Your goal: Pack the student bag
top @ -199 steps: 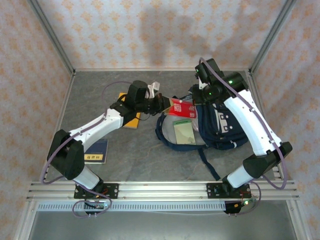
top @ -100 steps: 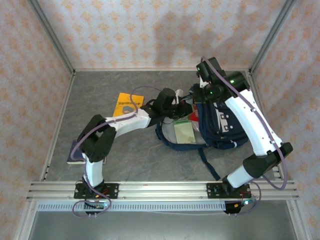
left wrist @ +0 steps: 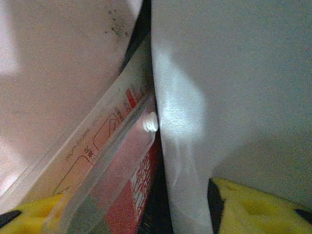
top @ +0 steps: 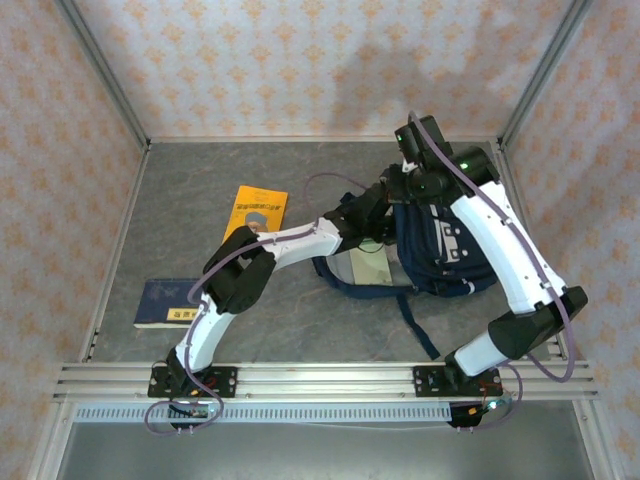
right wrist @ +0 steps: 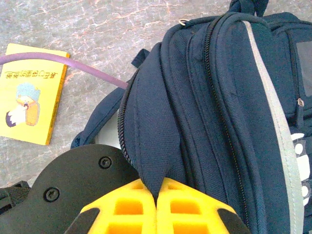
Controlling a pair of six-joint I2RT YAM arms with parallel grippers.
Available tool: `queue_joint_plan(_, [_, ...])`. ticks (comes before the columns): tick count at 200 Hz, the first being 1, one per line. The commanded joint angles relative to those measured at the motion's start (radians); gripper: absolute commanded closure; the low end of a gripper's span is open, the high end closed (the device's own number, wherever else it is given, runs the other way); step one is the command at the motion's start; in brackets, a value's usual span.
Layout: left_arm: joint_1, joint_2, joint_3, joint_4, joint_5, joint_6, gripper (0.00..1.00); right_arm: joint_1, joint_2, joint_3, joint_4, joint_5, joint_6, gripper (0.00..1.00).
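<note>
reaching into the student bag, left gripper spread.
right gripper pinches its fabric; yellow booklet, blue book lie nearby.

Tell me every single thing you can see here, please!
large dark navy fabric backpack with grey stripes: one, navy, table's far right, mouth open.
yellow paperback book: one, yellow, flat on table, left of backpack.
dark blue book: one, blue, table's near left.
red-printed packet in clear plastic sleeve: one, red, inside backpack.
pale green flat item: one, green, in backpack's mouth.
grey marbled table: one, grey, under everything.
left gripper: one, yellow pads, open, inside backpack.
right gripper: one, yellow pads, shut on backpack's flap.
</note>
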Motion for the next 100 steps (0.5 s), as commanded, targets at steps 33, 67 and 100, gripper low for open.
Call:
queue_joint_plan(33, [0.095, -0.261, -0.214, -0.014, 0.056, 0.078, 0.27, 0.002, -0.082, -0.067, 0.112, 0.060, 0.001, 1.00])
queue_joint_plan(67, [0.117, -0.380, -0.300, -0.069, 0.111, 0.142, 0.27, -0.001, -0.092, -0.113, 0.134, 0.084, 0.008, 1.00])
queue_joint_plan(100, [0.187, -0.506, -0.416, -0.131, 0.089, 0.187, 0.30, -0.001, -0.087, -0.147, 0.166, 0.112, 0.013, 1.00])
